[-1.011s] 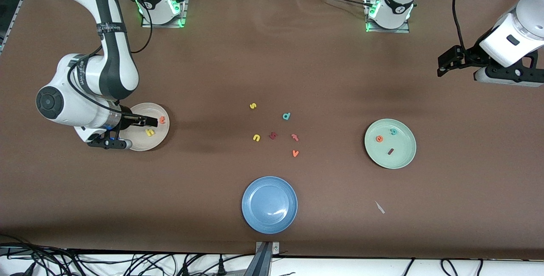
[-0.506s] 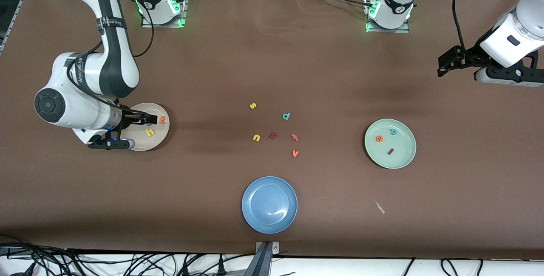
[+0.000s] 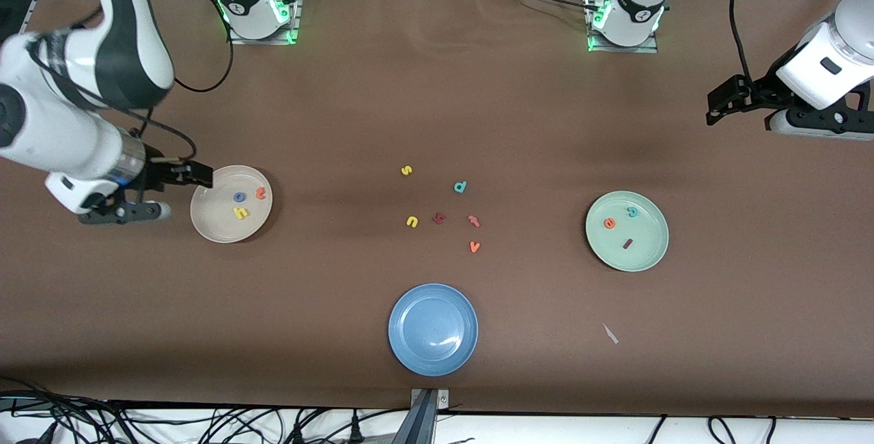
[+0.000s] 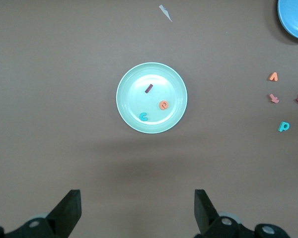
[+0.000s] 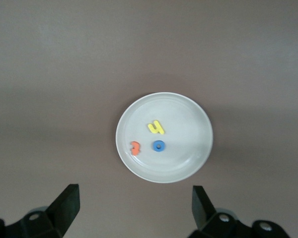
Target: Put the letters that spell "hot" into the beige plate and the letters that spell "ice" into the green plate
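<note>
Beige round shallow plate, mid-left of the front view, holds all of "hot": blue foam ring "o", orange foam "t", yellow foam "h". Right gripper hangs over that plate's rim, jaws wide apart, nothing in them. Looks like retreat is what's left: lift straight up and out, don't clip the rim.

Blue round plate, bottom centre, empty. Leftover foam letters lie on the brown tabletop mid-frame; leave them.

Mint-green round plate, mid-right, holds "ice": orange foam "e", teal foam "c", dark red foam bar "i".

Left gripper, upper right, waits over bare table, jaws spread, empty.
</note>
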Controlling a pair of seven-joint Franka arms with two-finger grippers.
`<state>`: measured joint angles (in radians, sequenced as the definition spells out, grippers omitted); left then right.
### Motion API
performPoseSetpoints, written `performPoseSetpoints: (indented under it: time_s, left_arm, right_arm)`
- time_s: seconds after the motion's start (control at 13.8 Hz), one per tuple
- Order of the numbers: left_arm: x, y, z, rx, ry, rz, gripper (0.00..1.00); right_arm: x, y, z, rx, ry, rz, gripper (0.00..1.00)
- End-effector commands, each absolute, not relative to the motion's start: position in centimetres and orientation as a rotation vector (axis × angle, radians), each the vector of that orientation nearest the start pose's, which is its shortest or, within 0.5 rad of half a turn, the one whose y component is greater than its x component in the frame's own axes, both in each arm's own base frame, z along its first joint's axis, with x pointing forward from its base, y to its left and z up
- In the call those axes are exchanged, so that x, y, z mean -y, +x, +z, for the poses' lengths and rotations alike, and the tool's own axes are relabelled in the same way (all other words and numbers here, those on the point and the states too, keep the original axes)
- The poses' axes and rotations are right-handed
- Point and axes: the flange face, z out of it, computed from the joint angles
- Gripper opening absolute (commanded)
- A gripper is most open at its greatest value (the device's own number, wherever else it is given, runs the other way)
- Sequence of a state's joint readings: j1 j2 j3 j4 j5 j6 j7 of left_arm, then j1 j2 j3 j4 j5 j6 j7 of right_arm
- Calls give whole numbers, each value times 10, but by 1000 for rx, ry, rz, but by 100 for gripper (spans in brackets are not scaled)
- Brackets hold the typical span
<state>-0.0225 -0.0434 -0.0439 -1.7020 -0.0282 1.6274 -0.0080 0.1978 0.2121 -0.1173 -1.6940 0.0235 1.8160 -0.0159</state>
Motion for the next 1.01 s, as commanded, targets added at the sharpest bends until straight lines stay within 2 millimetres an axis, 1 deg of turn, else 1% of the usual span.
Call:
performPoseSetpoints:
  time_s: [0.0, 0.07, 0.14, 0.36, 0.58, 0.65, 0.79, 0.94]
  left_arm:
    - [39, 544, 594, -91, -3135, 69, 100]
    - [39, 543, 593, -96, -3134, 84, 100]
    - [38, 544, 593, -94, -3133, 84, 100]
    - [39, 544, 595, -94, -3131, 81, 100]
    - [38, 543, 595, -94, -3130, 100, 100]
    - [38, 543, 596, -94, -3130, 98, 100]
    - [38, 544, 595, -96, -3123, 117, 100]
    - [38, 549, 598, -98, -3116, 154, 100]
  right_arm:
    - [-35, 565, 528, 148, -3160, 139, 100]
    - [-28, 556, 537, 191, -3154, 201, 100]
    - [-21, 554, 548, 236, -3161, 204, 100]
    - [-13, 545, 560, 238, -3170, 262, 100]
    - [-10, 546, 561, 217, -3161, 249, 100]
    - [-8, 548, 561, 211, -3162, 224, 100]
    - [-11, 548, 566, 204, -3160, 160, 100]
    - [-6, 546, 566, 187, -3161, 153, 100]
